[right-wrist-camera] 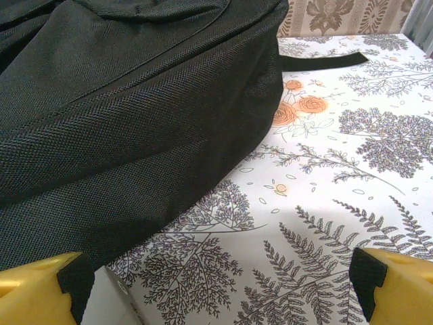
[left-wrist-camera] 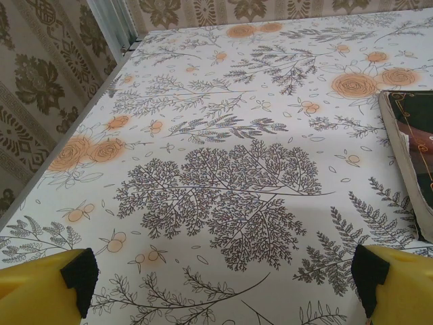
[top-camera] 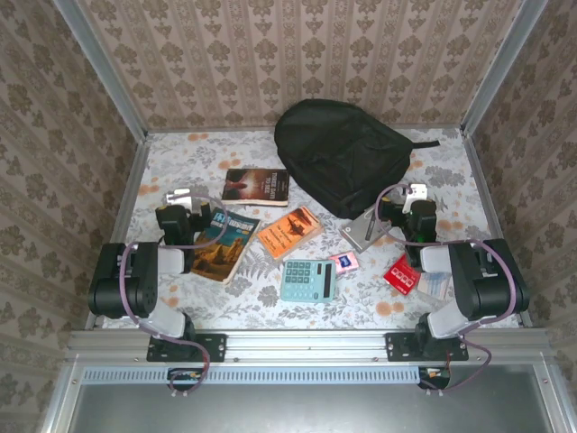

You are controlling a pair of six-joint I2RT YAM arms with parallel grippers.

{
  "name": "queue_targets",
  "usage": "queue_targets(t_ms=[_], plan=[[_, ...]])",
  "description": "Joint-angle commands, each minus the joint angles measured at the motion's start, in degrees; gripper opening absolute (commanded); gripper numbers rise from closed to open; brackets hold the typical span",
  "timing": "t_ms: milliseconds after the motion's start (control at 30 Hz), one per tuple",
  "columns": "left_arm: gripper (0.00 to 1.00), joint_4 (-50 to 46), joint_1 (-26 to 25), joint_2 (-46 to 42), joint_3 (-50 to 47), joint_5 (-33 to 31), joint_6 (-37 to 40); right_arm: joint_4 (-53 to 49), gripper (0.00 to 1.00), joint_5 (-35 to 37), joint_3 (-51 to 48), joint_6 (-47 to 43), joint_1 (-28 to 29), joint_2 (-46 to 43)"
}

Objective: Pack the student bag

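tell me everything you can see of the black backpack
The backpack is large and black, made of coarse woven fabric with stitched seams. It lies flat on the flowered table at the far side, its rounded end toward the back wall, and looks closed from above. One black strap trails out to the right along the tabletop. A flat grey item sits at its near edge; whether they touch cannot be told.

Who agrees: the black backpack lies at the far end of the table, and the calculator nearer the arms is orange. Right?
Not quite: the calculator is teal, not orange, as the top external view shows. The black backpack does lie at the far end of the table.
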Motion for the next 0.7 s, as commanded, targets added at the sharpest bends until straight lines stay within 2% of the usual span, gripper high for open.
queue_targets(t_ms=[0, 167, 233, 333, 667], plan=[[1.0, 1.3, -0.2, -0.3, 0.4, -0.5, 0.3, 0.2, 1.0, -0.7, 1.0, -0.6, -0.2, 0.2], [1.0, 1.1, -0.2, -0.3, 0.5, -0.3, 0.2, 0.2, 1.0, -0.7, 1.0, -0.6, -0.2, 0.3], [1.0, 0.2, 1.4, -0.8, 0.5, 4.0, -0.4, 0.2, 1.0, -0.7, 1.0, -0.6, -0.2, 0.3], [1.0, -1.3, 1.1, -0.4, 1.5, 8.6, 2.0, 0.2, 1.0, -0.7, 1.0, -0.6, -0.2, 0.3], [1.0, -1.0, 0.9, -0.4, 1.4, 8.6, 2.1, 0.2, 1.0, -0.7, 1.0, -0.6, -0.2, 0.3]])
